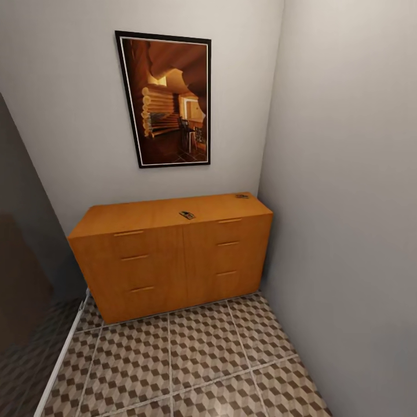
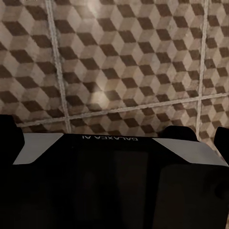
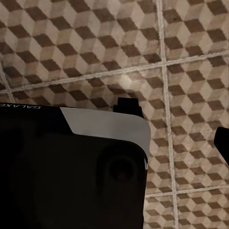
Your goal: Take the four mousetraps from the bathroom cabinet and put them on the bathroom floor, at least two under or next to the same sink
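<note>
The orange-brown cabinet (image 1: 174, 260) stands against the far wall in a narrow corner, all its drawers closed. Two mousetraps lie on its top: one (image 1: 186, 215) near the front edge at the middle, the other (image 1: 241, 196) at the back right corner. The cube-patterned bathroom floor (image 1: 191, 359) stretches from the cabinet toward me. My left gripper (image 2: 114, 136) hangs over those tiles beside my dark base, fingers (image 2: 222, 138) far apart and empty. My right gripper (image 3: 114, 138) also hangs above the tiles; one finger (image 3: 222, 143) shows at the frame edge, set wide.
A framed picture (image 1: 168, 98) hangs above the cabinet. A plain wall (image 1: 347, 231) closes the right side. At the left, a dark panel (image 1: 23, 272) and a white strip (image 1: 61, 359) border a darker floor. My black and white base (image 2: 114, 181) sits close below both wrists.
</note>
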